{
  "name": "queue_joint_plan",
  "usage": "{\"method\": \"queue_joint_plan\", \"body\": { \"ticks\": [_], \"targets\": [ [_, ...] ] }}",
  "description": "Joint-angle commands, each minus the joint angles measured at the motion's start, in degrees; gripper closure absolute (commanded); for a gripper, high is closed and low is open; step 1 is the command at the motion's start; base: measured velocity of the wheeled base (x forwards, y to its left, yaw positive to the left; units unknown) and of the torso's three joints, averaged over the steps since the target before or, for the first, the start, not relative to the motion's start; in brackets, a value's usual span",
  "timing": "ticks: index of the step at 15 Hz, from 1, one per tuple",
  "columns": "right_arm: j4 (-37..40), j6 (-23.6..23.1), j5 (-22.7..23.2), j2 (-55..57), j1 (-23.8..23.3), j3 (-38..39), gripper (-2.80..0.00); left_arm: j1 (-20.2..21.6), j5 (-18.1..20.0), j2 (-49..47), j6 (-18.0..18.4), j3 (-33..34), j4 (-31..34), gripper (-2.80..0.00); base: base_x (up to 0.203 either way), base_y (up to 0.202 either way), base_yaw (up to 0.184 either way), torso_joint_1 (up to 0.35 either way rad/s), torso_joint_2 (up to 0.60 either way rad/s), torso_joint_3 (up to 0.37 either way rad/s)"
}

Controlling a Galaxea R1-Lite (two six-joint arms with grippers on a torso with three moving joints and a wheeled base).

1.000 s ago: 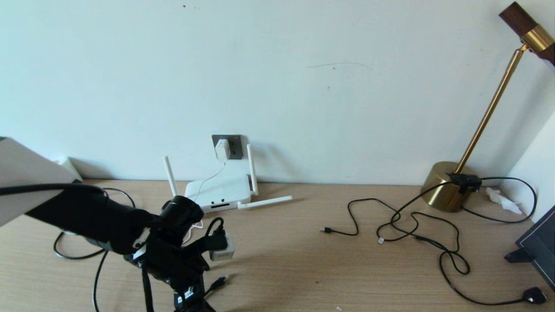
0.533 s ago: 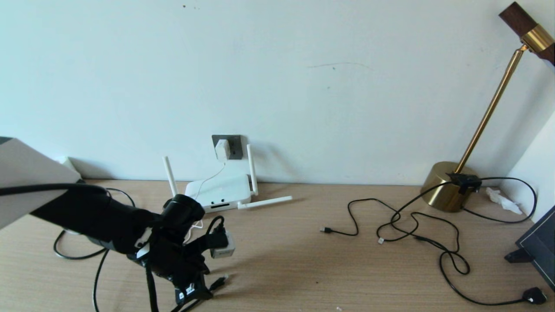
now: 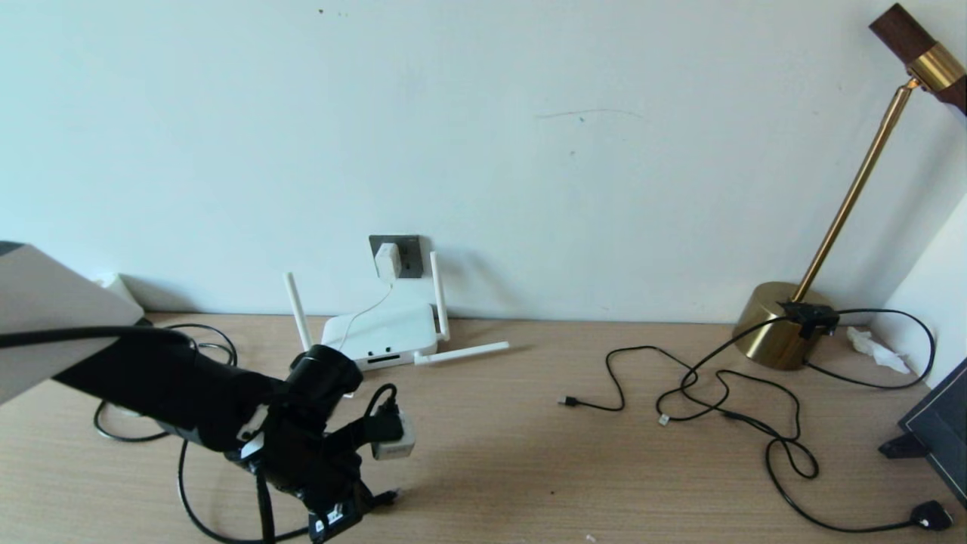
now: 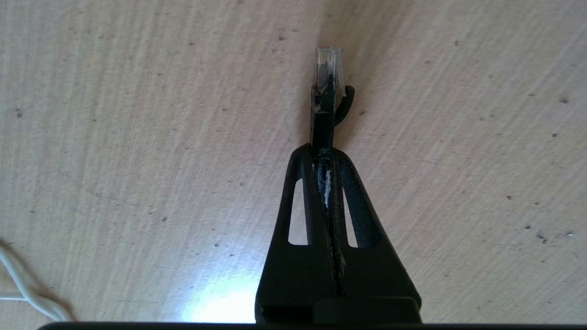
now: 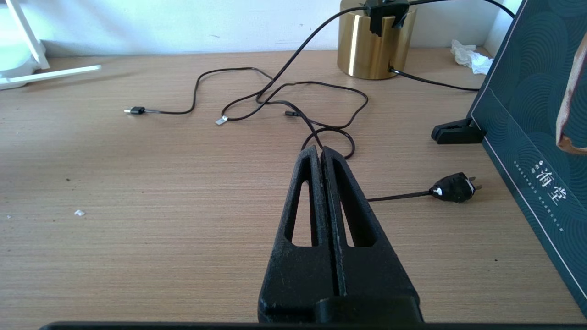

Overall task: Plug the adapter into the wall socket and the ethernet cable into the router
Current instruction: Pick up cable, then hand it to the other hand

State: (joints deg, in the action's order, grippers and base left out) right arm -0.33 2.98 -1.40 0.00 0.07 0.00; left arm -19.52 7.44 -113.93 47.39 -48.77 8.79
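Slippage is the main risk: the left tool [image 4: 323, 149] has its jaws pinched shut on the black boot of the ethernet cable [image 4: 324, 98], only a short way behind the clear plug, so a snag in the trailing loop could twist the plug off line before it meets a port. It sits low over the bench [image 3: 529, 453], in front of the router [image 3: 381, 336]. Behind the router, one adapter [image 3: 387, 261] already sits in the one wall socket [image 3: 408, 253]. One router, three antennas by my count. The right tool [image 5: 321, 153] is closed, empty, well apart from the router.
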Motion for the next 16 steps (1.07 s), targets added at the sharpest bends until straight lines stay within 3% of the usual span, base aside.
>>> {"method": "queue_joint_plan", "body": {
  "ticks": [1,6,9,13,16],
  "targets": [
    [0.0,0.0,0.0,0.1,0.0,0.0,0.00,-0.4,0.3,1.9,0.2,0.8,0.1,0.00,0.000,0.000,0.000,0.000,0.00,0.000],
    [0.0,0.0,0.0,0.1,0.0,0.0,0.00,-1.1,5.2,13.2,1.4,-0.3,0.3,0.00,0.000,0.000,0.000,0.000,0.00,0.000],
    [0.0,0.0,0.0,0.1,0.0,0.0,0.00,-3.1,6.3,18.4,2.3,-8.5,1.0,0.00,0.000,0.000,0.000,0.000,0.00,0.000],
    [0.1,-0.7,0.2,0.1,0.0,0.0,0.00,-7.4,5.6,18.5,2.6,-20.8,2.2,0.00,0.000,0.000,0.000,0.000,0.00,0.000],
    [0.1,-2.3,0.4,0.1,0.0,0.0,0.00,-11.2,2.2,20.4,3.1,-26.5,9.7,0.00,0.000,0.000,0.000,0.000,0.00,0.000]
  ]
}}
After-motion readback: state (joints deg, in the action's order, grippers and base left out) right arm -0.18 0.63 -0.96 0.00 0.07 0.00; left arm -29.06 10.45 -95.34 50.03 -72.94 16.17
